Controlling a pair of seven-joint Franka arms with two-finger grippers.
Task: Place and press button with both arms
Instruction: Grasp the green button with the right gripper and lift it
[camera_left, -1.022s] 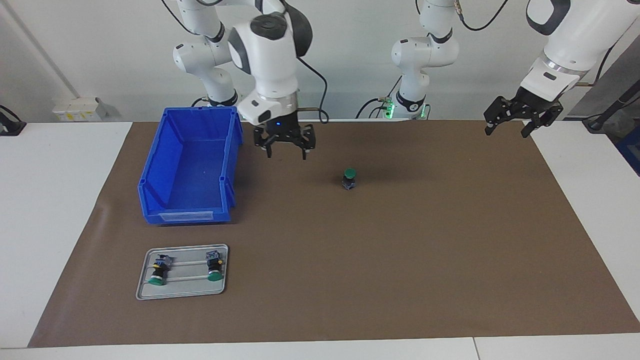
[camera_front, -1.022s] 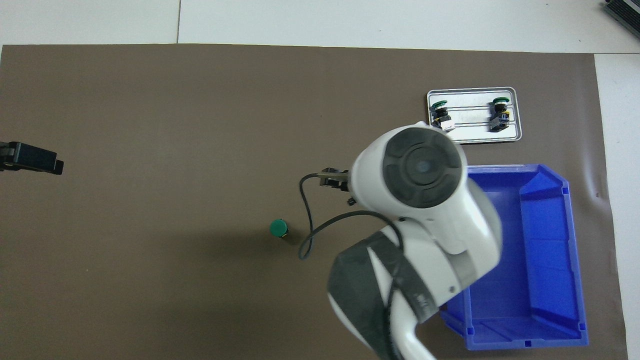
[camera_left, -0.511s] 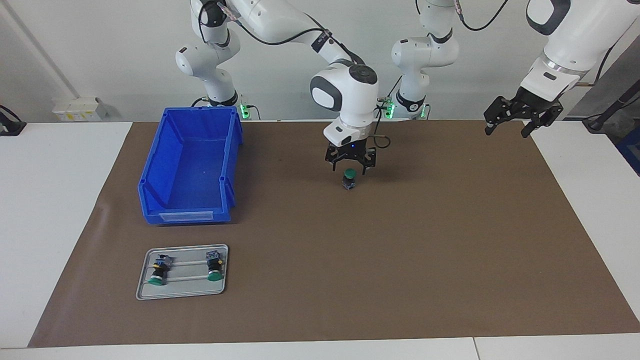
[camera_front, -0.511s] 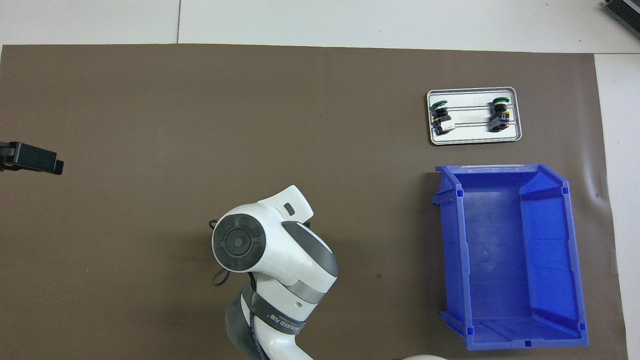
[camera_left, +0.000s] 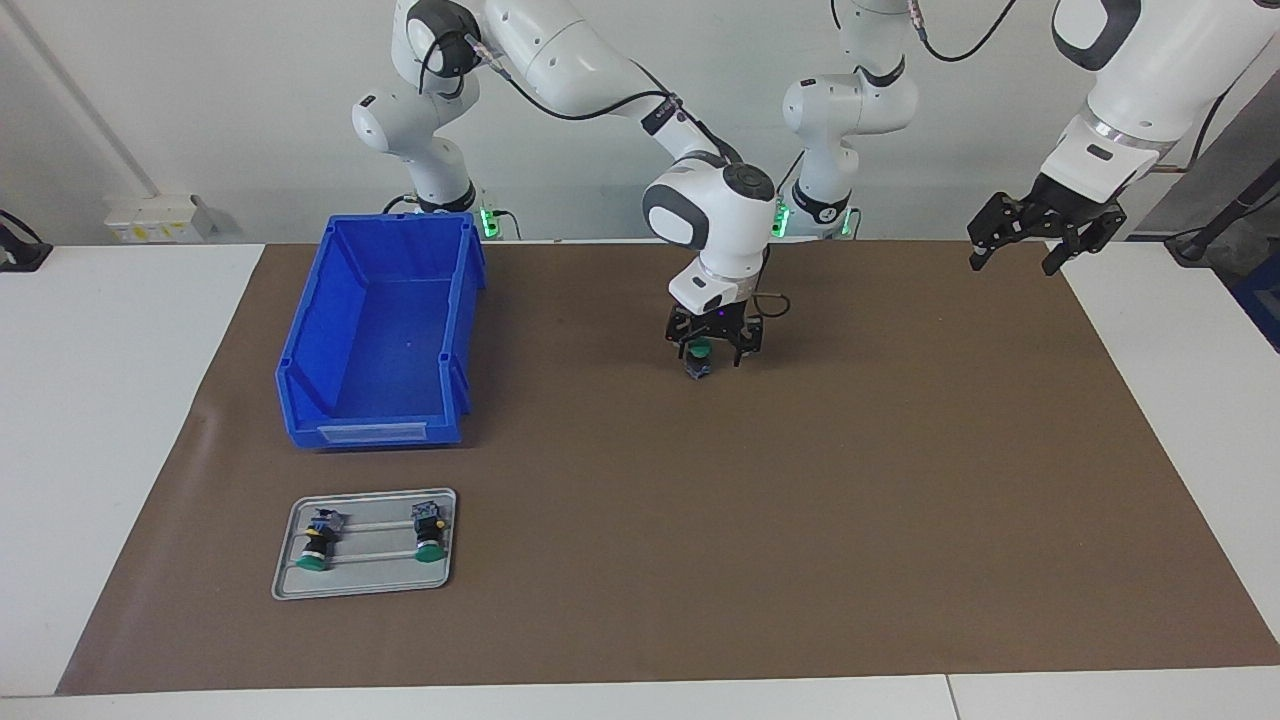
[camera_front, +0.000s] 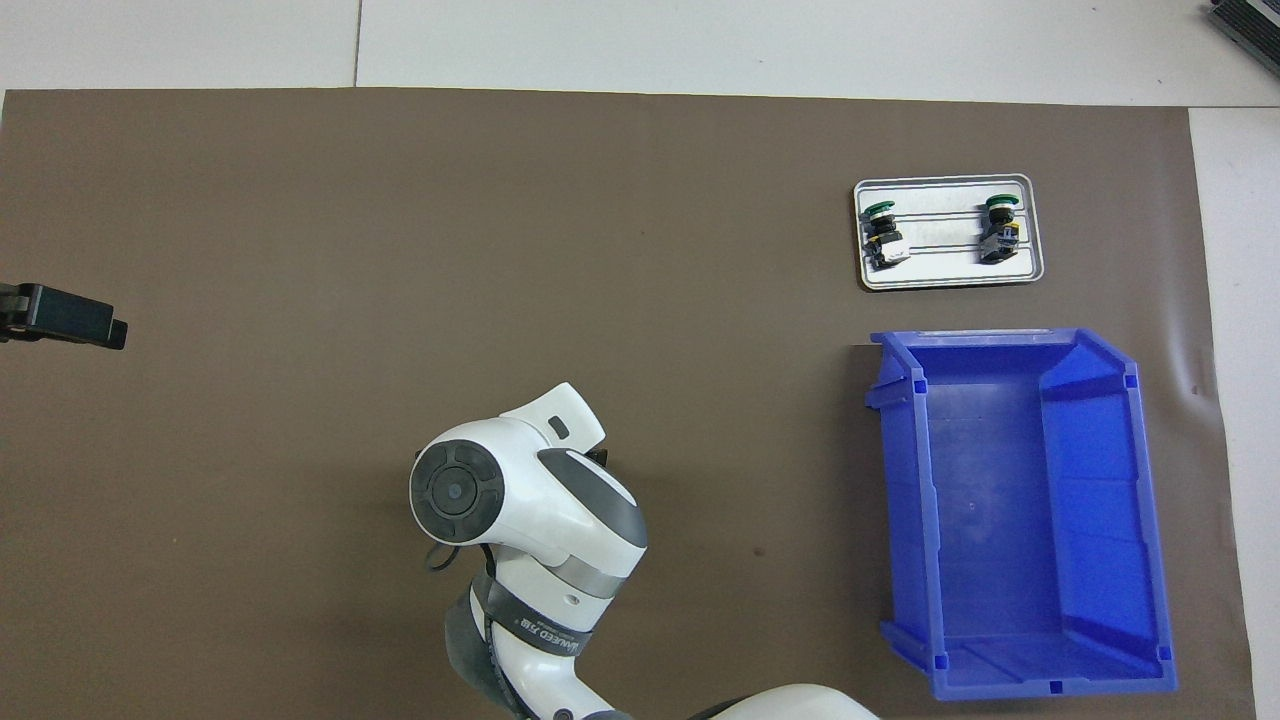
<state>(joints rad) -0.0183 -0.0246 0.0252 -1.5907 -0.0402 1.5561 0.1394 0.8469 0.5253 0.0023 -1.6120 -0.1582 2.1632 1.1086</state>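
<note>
The button (camera_left: 699, 366) stands upright on the brown mat (camera_left: 800, 500), near the table's middle. My right gripper (camera_left: 711, 355) has come down over it and is open, one finger on each side of the green cap. Whether the fingers touch the cap I cannot tell. In the overhead view the right arm's wrist (camera_front: 520, 495) covers the button. My left gripper (camera_left: 1030, 250) waits open in the air over the mat's edge at the left arm's end, and only its tip (camera_front: 65, 318) shows in the overhead view.
A blue bin (camera_left: 300, 340) (camera_front: 905, 500) stands at the right arm's end of the mat. Farther from the robots than the bin lies a grey tray (camera_left: 360, 592) (camera_front: 950, 283) with two green-capped buttons on their sides.
My right arm swung from beside the blue bin to over the button, then lowered its open gripper around the green cap. The left arm and the button have not moved.
</note>
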